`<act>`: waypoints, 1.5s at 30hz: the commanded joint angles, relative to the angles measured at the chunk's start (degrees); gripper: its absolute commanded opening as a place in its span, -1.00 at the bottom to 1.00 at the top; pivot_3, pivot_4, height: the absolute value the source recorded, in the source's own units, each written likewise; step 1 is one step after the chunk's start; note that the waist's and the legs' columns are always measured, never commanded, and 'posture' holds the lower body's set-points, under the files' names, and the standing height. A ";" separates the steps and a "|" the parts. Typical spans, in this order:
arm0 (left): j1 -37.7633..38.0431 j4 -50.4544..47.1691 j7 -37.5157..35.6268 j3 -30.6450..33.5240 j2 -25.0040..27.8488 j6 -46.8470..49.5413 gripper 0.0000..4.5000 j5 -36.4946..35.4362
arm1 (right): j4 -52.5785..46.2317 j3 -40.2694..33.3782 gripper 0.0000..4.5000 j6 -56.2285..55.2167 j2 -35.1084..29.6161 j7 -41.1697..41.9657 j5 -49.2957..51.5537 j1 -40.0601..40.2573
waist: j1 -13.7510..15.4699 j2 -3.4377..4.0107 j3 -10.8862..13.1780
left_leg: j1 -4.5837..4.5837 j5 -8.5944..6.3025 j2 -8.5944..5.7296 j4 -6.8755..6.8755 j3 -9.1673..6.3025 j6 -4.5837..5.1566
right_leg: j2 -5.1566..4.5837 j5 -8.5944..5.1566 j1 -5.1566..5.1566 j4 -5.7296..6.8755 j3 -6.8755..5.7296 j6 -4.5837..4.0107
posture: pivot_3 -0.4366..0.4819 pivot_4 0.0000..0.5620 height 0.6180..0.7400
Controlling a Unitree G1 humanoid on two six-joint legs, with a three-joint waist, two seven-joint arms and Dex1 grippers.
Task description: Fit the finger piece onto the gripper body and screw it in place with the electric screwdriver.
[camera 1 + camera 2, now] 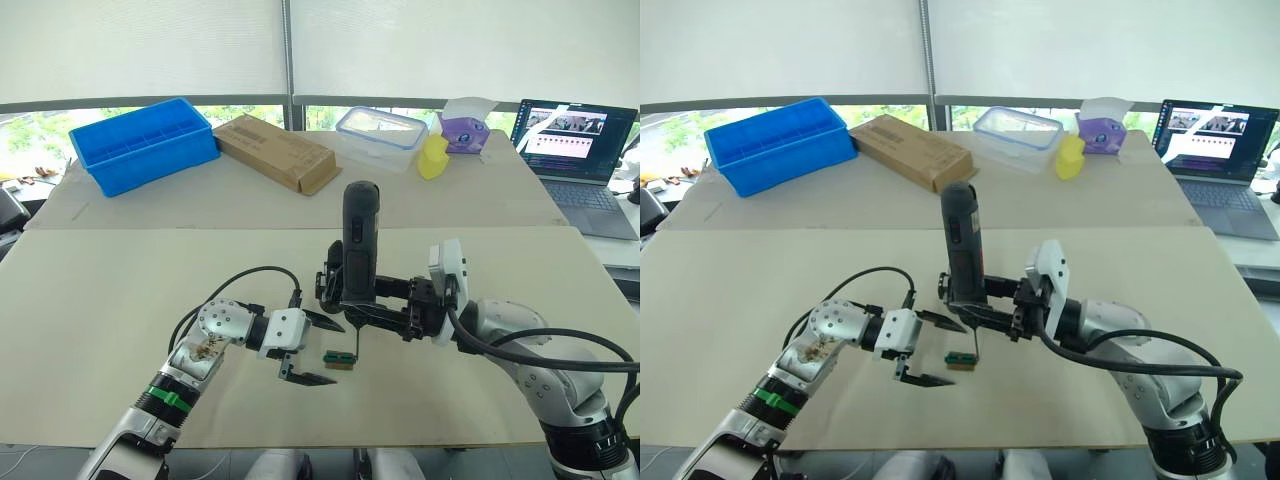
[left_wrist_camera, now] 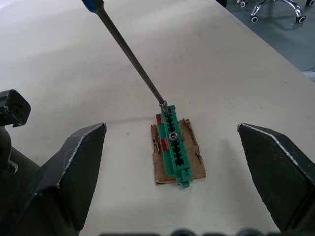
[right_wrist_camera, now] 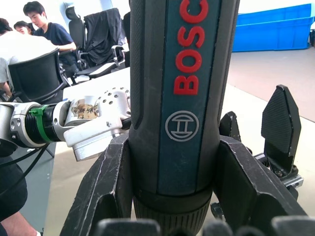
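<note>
1. Right claw (image 1: 365, 300) is clamped on the dark, thick pen-shaped electric screwdriver (image 1: 358, 240), upright; its thin metal bit (image 2: 132, 59) goes down from the claw.
2. Bit tip touches a screw in the small green plastic block on brown card (image 2: 174, 150).
3. Left claw (image 1: 318, 350) is spread wide, the block between its fingers, not touching.
4. Risk: nothing holds the block, so w/ torque it may spin or the bit may slip off.

Electric screwdriver (image 3: 182, 98): matt dark plastic body, red lettering, slim bare-metal bit; green block (image 2: 175, 148): glossy plastic on torn brown cardboard; left gripper (image 2: 172, 172) fingers: matt black plastic, scuffed edges; table (image 1: 120, 320): smooth matt beige
</note>
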 commanded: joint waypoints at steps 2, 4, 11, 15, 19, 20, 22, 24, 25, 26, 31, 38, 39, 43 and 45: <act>-0.84 -0.25 0.14 0.13 -0.35 -0.76 1.00 -0.26 | -3.30 -0.38 -0.15 -0.44 -0.88 1.49 0.89 -0.21 | 0.01 0.00 0.00 | 0.00 0.00 0.00 0.00 0.00 0.00 | 0.00 0.00 0.00 0.00 0.00 0.00 | -0.05 -0.47 1.00; -0.92 -0.16 0.16 0.12 -0.42 -0.80 1.00 -0.22 | -3.18 -0.27 -0.15 -0.22 -1.16 1.75 0.98 -0.34 | 0.01 0.00 0.00 | 0.00 0.00 0.00 0.00 0.00 0.00 | 0.00 0.00 0.00 0.00 0.00 0.00 | -0.05 -0.47 1.00; -1.22 0.27 0.23 0.03 -0.76 -1.05 1.00 -0.06 | -2.94 -0.14 -0.15 2.57 -2.97 2.93 2.26 -0.87 | 0.02 0.00 0.00 | -0.01 0.00 0.00 0.00 0.00 0.00 | -0.01 0.00 0.00 0.00 0.00 0.00 | -0.05 -0.47 1.00; -1.28 0.48 0.33 0.09 -0.96 -1.15 1.00 -0.01 | -2.94 -0.22 -0.15 4.34 -3.48 3.47 2.82 -1.11 | 0.01 0.00 0.00 | -0.01 0.00 0.00 0.00 -0.01 0.00 | -0.01 0.00 0.00 0.00 0.00 0.00 | -0.05 -0.47 1.00; -1.28 0.55 0.45 0.10 -1.04 -1.16 1.00 -0.02 | -2.86 -0.80 -0.15 5.83 -3.69 3.52 3.83 -1.65 | 0.04 0.00 0.00 | -0.01 0.00 0.00 0.00 -0.01 0.00 | -0.01 0.00 0.00 -0.01 0.00 0.00 | -0.05 -0.47 1.00; -1.19 0.54 0.46 0.08 -1.01 -1.18 1.00 -0.04 | -3.00 -2.02 -0.15 5.86 -3.61 3.49 4.98 -2.04 | 0.03 0.00 0.00 | -0.01 0.00 0.00 0.00 -0.01 0.00 | -0.01 0.00 0.00 -0.01 0.00 0.00 | -0.05 -0.47 1.00; -0.96 0.48 0.39 0.03 -0.92 -1.07 1.00 -0.14 | -3.53 -4.71 -0.15 6.00 -3.28 2.84 7.69 -2.87 | 0.04 0.00 0.00 | -0.02 0.00 0.00 0.00 -0.01 0.01 | -0.02 0.00 0.00 -0.01 0.00 0.00 | -0.05 -0.47 1.00; -0.80 0.49 0.26 0.02 -0.84 -0.90 1.00 -0.27 | -4.10 -6.09 -0.15 5.16 -2.65 1.94 8.85 -3.28 | 0.05 0.00 0.00 | -0.02 0.00 0.00 0.00 -0.01 0.01 | -0.02 0.00 0.00 -0.01 0.00 0.00 | -0.05 -0.47 1.00; -0.72 0.52 0.10 -0.01 -0.81 -0.64 1.00 -0.43 | -4.58 -6.71 -0.15 4.17 -1.99 1.37 9.05 -3.38 | 0.04 -0.01 0.00 | -0.02 0.00 0.00 0.00 -0.01 0.01 | -0.02 0.00 0.00 -0.01 0.00 0.00 | -0.05 -0.47 1.00; -0.65 0.55 -0.07 -0.05 -0.79 -0.43 1.00 -0.56 | -5.08 -7.17 -0.15 2.78 -1.25 1.12 8.81 -3.42 | 0.04 -0.01 0.00 | -0.02 0.00 0.00 0.00 -0.02 0.01 | -0.02 0.00 0.00 -0.01 0.00 0.00 | -0.05 -0.47 1.00; -0.60 0.65 -1.05 -0.15 -0.89 1.00 1.00 -1.34 | -6.68 -6.70 -0.15 -0.44 0.55 0.62 6.38 -2.70 | 0.03 -0.01 0.00 | -0.02 0.00 0.01 0.00 -0.02 0.00 | -0.01 0.00 -0.01 0.00 0.00 0.00 | -0.05 -0.47 1.00; -0.65 0.53 -1.72 -0.09 -1.36 3.41 1.00 -1.68 | -7.25 -3.34 -0.15 -5.48 0.98 2.67 0.57 0.25 | -0.01 -0.01 0.00 | -0.02 0.00 0.00 0.00 0.00 0.01 | 0.00 0.00 0.00 0.00 0.00 0.00 | -0.05 -0.47 1.00; -0.63 0.60 -1.64 -0.13 -1.46 3.42 1.00 -1.55 | -7.27 -2.97 -0.15 -6.16 0.98 3.03 -0.18 0.68 | -0.02 -0.01 0.00 | -0.02 0.00 0.01 0.01 0.00 0.01 | 0.00 0.00 0.00 0.01 0.00 0.00 | -0.05 -0.47 1.00; -0.46 0.66 -1.46 -0.22 -1.73 3.53 1.00 -1.31 | -7.08 -2.21 -0.15 -8.10 1.09 3.86 -1.80 1.76 | -0.01 -0.01 0.00 | -0.02 0.00 0.00 0.01 0.00 0.01 | 0.00 0.00 0.00 0.01 -0.01 0.00 | -0.05 -0.47 1.00; -0.38 0.58 -1.51 -0.26 -1.70 3.54 1.00 -1.31 | -6.87 -2.09 -0.15 -8.35 1.08 4.15 -2.16 1.88 | -0.02 -0.01 0.00 | -0.02 0.00 0.00 0.01 0.01 0.01 | 0.01 0.00 0.00 0.01 0.00 0.00 | -0.05 -0.47 1.00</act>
